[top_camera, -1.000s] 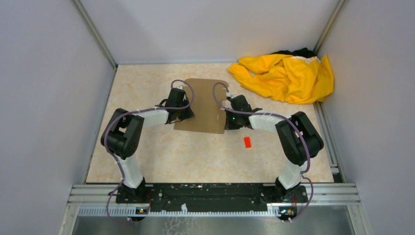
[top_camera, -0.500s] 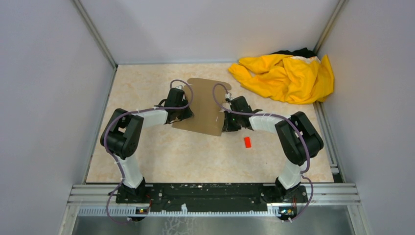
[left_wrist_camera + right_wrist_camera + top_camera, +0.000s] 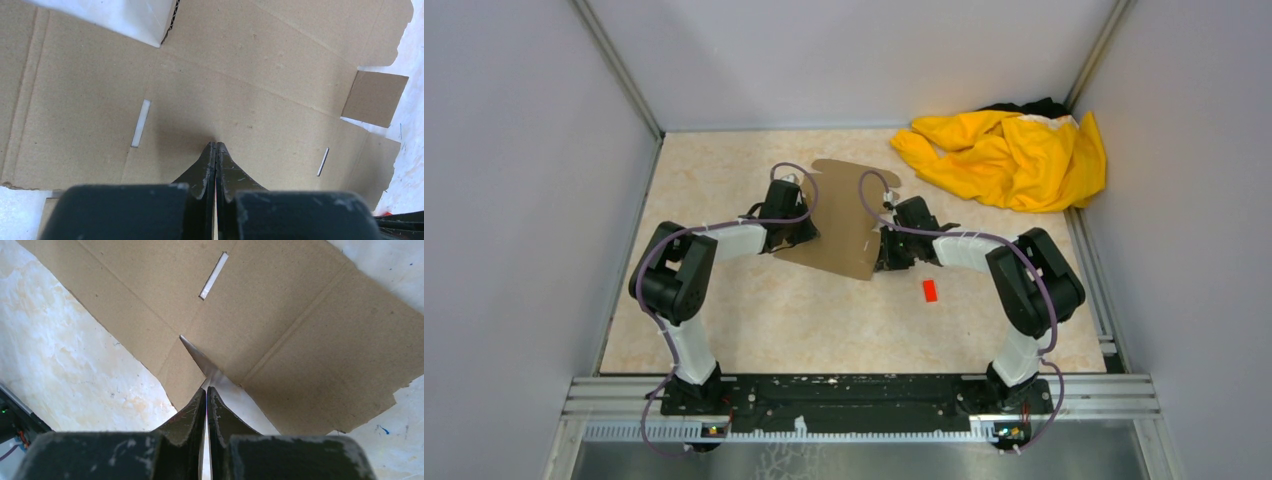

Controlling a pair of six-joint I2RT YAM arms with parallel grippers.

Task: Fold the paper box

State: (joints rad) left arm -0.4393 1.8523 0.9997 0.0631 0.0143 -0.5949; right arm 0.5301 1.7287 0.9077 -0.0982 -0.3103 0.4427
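Seen from above, the paper box (image 3: pixel 844 215) is not yet a box. It is a mostly flat brown die-cut cardboard sheet lying in the middle of the pale bench (image 3: pixel 724 170), between the two arms. A crumpled yellow cloth (image 3: pixel 1014 155) sits well apart at the far right corner. A tiny red block (image 3: pixel 929 290) lies just beside the right arm, clear of the sheet.

The left fingers (image 3: pixel 205 170) are closed together with nothing between them. Their joined tip points down at a panel of the sheet, between two narrow slots, and seems to touch it. This looks like a pin, holding that side flat so the card cannot slide away.

The right fingers (image 3: pixel 192 415) are also closed and grip nothing. Their tip meets the sheet's right edge, at a cut where two flaps part. Used like a blunt wedge, they are probably nudging or prising that side towards a crease. Whether the tip is under the card or only against it cannot be told.

Compared with a second ago, the right fingers sit a little further left. The sheet's near right corner has shifted left with them, so the card now lies slightly skewed. The left fingers, the cloth and the block are where they were. One white-faced flap is already turned up near the left fingers.
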